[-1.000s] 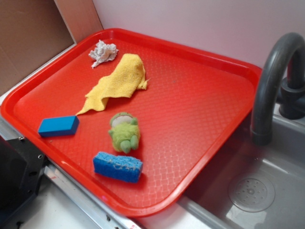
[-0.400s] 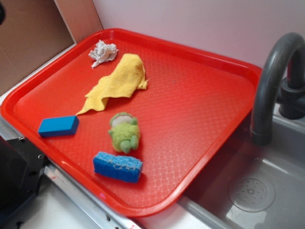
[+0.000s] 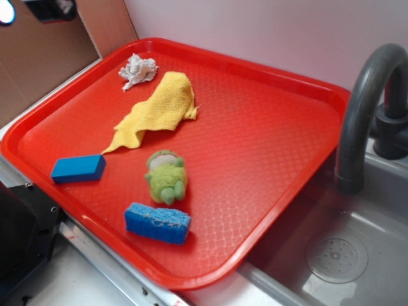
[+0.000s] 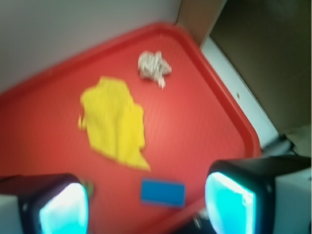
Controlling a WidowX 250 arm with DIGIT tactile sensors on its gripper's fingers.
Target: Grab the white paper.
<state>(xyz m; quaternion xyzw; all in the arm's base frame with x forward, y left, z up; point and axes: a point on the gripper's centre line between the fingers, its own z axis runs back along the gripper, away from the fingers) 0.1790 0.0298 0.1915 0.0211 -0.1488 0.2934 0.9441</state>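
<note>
One change: pincer (image 4: 146,204) newly in view at top-left, high above tray (image 3: 268,127), open, empty. Paper (image 3: 138,69) untouched in far corner; approach only starting.

Red tray (image 3: 280,127) bearing paper (image 3: 138,70), cloth (image 3: 156,109), sponges (image 3: 78,168).

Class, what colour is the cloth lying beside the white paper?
Yellow cloth; clearest in the exterior view.
</note>
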